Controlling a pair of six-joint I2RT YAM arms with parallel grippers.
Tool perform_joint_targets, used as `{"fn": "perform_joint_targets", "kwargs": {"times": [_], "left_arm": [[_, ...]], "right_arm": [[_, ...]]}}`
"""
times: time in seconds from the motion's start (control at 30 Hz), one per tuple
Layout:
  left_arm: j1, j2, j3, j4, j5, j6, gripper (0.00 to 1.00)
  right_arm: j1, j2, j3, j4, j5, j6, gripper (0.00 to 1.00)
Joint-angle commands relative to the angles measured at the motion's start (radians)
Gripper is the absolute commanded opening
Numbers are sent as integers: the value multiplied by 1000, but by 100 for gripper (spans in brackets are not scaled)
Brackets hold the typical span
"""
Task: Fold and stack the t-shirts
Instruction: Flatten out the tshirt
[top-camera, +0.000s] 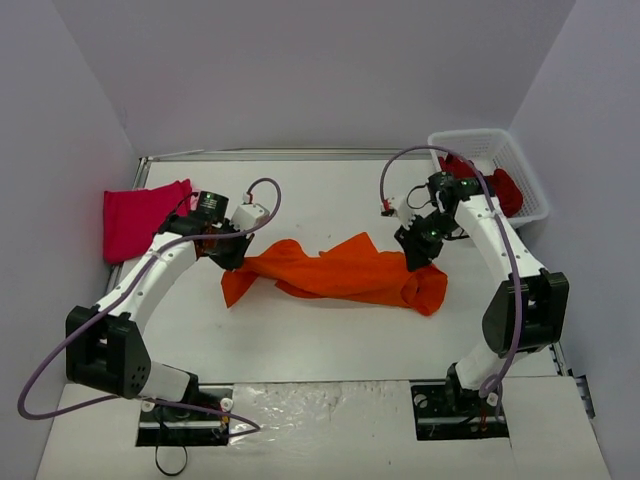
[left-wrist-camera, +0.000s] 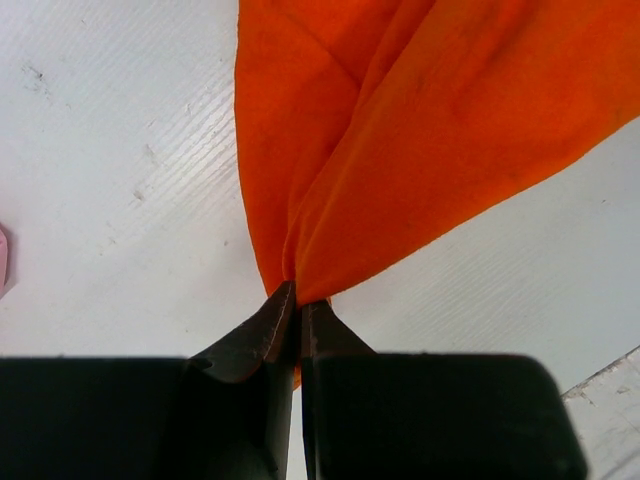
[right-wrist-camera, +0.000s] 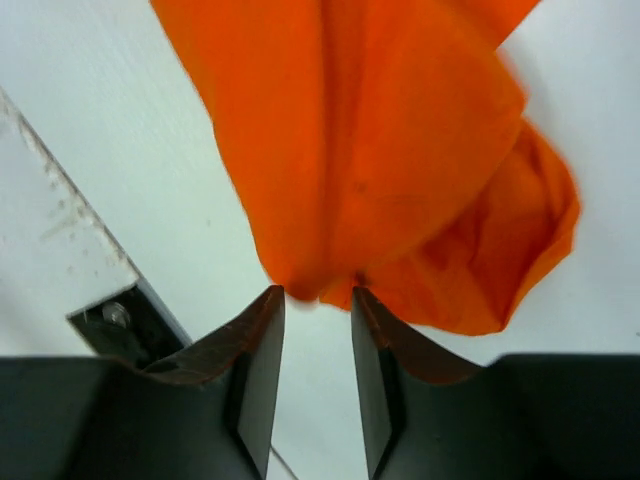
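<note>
A bright orange t-shirt lies crumpled and stretched across the middle of the table. My left gripper holds its left end. In the left wrist view that gripper is shut on a pinched fold of the orange cloth. My right gripper is at the shirt's right end. In the right wrist view its jaws stand apart, and the hem of the orange cloth hangs just beyond the tips, not between them. A magenta-pink t-shirt lies folded at the far left.
A white lattice basket stands at the back right with dark red t-shirts in it, just behind the right arm. The table's raised edge runs along the back and the left side.
</note>
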Motion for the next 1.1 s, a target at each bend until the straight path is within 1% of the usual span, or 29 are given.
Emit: {"fn": "perform_joint_targets", "kwargs": {"times": [0.0, 0.03, 0.07, 0.1, 0.23, 0.33, 0.43, 0.57, 0.6, 0.63, 0.77, 1.07], "left_arm": [[9, -49, 6, -11, 19, 2, 2], [9, -53, 4, -9, 21, 3, 2], [9, -53, 4, -11, 24, 3, 2], [9, -53, 4, -12, 27, 3, 2], [9, -43, 9, -17, 35, 3, 2], [9, -40, 12, -18, 39, 5, 2], [9, -38, 10, -20, 39, 5, 2], [9, -33, 7, -17, 36, 5, 2], [9, -33, 7, -17, 35, 5, 2], [9, -33, 7, -17, 35, 6, 2], [9, -30, 2, -15, 30, 8, 2], [9, -14, -2, -9, 19, 8, 2]], "right_arm": [[2, -1, -80, -127, 57, -55, 31], [2, -4, -101, -147, 57, -67, 32], [2, -9, -109, -152, 56, -69, 38], [4, -20, -113, -156, 51, -75, 40], [-1, -15, -78, -143, 23, -73, 43], [-2, 20, -35, -33, 28, 12, 42], [-2, 104, 34, 9, -32, 63, 40], [1, 250, 150, 6, -118, 86, 38], [4, 304, 172, 3, -127, 86, 38], [5, 330, 213, -1, -130, 88, 37], [7, 443, 290, -6, -130, 95, 37], [7, 557, 364, -6, -116, 83, 36]]}}
